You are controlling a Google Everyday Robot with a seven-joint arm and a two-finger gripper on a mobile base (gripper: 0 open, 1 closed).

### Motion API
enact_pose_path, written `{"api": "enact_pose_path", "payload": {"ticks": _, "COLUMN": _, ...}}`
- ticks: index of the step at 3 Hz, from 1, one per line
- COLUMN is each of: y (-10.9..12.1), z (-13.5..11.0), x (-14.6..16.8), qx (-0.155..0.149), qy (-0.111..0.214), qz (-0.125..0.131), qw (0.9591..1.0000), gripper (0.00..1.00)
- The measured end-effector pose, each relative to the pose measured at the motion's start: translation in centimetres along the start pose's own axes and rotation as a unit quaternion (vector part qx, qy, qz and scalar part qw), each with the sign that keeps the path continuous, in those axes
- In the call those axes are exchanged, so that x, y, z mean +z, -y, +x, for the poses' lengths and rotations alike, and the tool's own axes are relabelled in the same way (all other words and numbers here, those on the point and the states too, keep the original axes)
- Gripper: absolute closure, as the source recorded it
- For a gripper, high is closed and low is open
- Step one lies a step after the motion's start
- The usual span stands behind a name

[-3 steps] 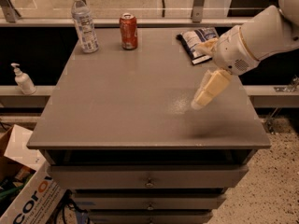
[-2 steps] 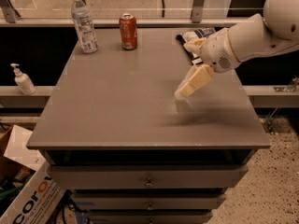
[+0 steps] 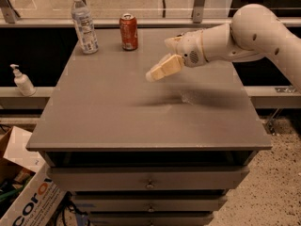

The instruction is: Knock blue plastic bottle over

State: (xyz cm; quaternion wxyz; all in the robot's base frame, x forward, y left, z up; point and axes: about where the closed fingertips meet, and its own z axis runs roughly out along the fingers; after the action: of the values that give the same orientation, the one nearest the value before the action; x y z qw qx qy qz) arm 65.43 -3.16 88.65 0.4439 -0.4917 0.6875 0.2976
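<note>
Grey tabletop: a broad flat slab on a drawer cabinet. Its front, left and right edges are all in view, and an open stretch of surface runs from the middle to the front-left corner.
White arm: reaches in from the right, raised above the right half of the top, with its shadow on the surface beneath.
Cardboard box: on the floor at lower left, below the table's front-left corner.
Blue plastic bottle: upright at the back-left corner, close to the left and rear edges. It has a clear bluish body, a white cap and a blue-and-white label.
Gripper: beige, pointing left above the middle of the top, well apart from the bottle — it is fully open.
Red soda can: upright near the rear edge, beside the bottle but not touching it, shorter than it.
Pump dispenser: small and white, on a lower ledge off the table's left side.
</note>
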Motion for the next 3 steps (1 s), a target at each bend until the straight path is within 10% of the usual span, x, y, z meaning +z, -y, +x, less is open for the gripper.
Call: {"api": "enact_pose_path", "payload": {"ticks": 3, "y": 3.2, "z": -3.8, "x": 4.8, "qx": -0.02, "qy": 0.057, "qz": 0.011, "qw": 0.9981, "gripper": 0.0}}
